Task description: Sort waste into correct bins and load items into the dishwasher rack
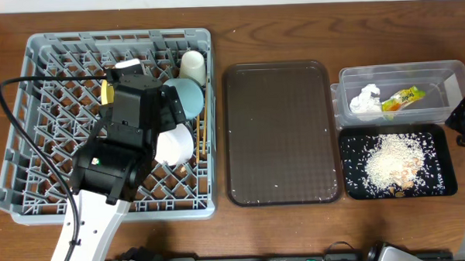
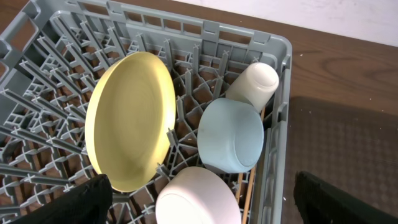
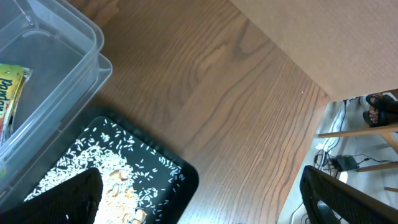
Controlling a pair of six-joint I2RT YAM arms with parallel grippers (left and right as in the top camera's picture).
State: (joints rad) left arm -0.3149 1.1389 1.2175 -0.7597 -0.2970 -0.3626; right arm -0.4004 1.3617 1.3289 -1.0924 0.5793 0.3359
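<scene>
The grey dishwasher rack (image 1: 30, 114) holds the yellow plate (image 2: 127, 121) on edge, the light blue bowl (image 2: 230, 134), the white cup (image 2: 255, 84), the white bowl (image 2: 196, 202) and the chopsticks (image 2: 249, 186) along its right wall. My left gripper (image 2: 200, 180) is open and empty just above the white bowl. The clear tub (image 1: 440, 73) holds the napkin (image 1: 365, 99) and the snack wrapper (image 1: 402, 99). The black tray (image 1: 442, 139) holds the rice scraps (image 1: 393, 165). My right gripper (image 3: 199, 186) is open and empty above the black tray's (image 3: 168, 174) right corner.
The brown serving tray (image 1: 279, 133) lies between the rack and the bins, with a few crumbs on it. The left arm's cable loops over the rack's left side. The table's edge runs just right of the bins in the right wrist view.
</scene>
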